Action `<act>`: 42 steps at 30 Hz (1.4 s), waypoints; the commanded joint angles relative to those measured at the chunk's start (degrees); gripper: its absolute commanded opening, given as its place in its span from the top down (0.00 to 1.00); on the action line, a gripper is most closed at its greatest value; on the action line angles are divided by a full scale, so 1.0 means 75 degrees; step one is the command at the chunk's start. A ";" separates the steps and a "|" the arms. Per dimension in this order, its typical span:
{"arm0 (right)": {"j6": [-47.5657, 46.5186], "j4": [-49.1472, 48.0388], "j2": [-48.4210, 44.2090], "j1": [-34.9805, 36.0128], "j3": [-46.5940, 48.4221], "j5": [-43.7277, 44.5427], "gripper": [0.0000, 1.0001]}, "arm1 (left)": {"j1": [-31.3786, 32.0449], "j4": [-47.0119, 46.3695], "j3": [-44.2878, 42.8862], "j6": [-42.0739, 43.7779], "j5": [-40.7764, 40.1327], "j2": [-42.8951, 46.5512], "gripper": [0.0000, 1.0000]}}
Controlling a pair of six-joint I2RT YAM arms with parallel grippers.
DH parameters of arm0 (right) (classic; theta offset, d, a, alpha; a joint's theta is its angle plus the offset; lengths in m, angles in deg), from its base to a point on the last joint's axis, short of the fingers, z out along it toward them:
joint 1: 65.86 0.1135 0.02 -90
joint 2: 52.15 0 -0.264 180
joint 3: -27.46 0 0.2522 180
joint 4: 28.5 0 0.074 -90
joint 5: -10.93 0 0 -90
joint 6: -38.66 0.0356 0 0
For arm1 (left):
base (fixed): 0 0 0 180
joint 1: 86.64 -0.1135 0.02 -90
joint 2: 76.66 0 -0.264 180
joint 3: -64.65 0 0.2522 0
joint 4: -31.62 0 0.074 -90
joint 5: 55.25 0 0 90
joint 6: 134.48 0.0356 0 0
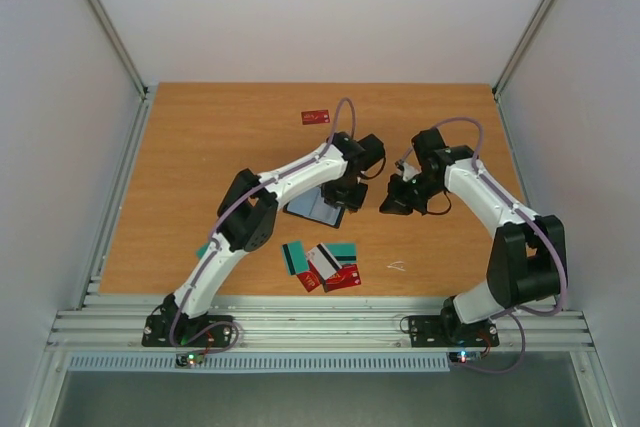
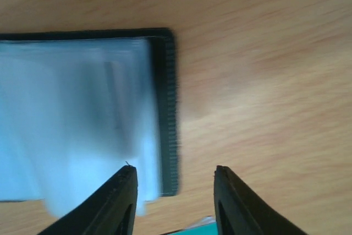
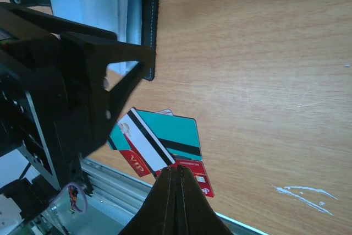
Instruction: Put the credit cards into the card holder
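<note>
Left gripper [image 2: 175,173] stands parted over the card holder [image 2: 168,108] edge; right gripper [image 3: 176,170] is closed, empty.

Wood-grain surface [image 1: 200,147] carrying an open card holder [image 1: 312,209] at centre, a heap of teal, red and white credit cards [image 1: 325,265] near the front edge, a lone red card [image 1: 315,117] well apart at the far side.

tabletop [image 1: 200,167]: orange-brown wood grain | white scuff [image 1: 397,267]: thin pale marks lay on the tabletop, front right | rails [image 1: 320,325]: grooved metal ran along the near edge | slotted strip [image 1: 320,361]: sat just below the rails | walls [image 1: 300,7]: stood plain pale grey
</note>
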 commanded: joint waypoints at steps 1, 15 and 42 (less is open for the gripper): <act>0.0207 -0.0011 -0.0323 -0.0054 0.0209 -0.0162 0.99 | 0.0006 -0.1301 0.0358 -0.0106 0.1719 0.0801 0.57; 0.0718 -0.0323 -0.0867 -0.0055 -0.0180 -0.0051 0.98 | -0.1183 -0.2629 0.4049 0.0639 0.1606 0.4110 0.38; 0.0940 -0.0111 -0.1196 -0.0054 -0.0436 0.0417 0.98 | -0.1334 -0.3552 0.3404 0.0928 0.3993 0.1459 0.55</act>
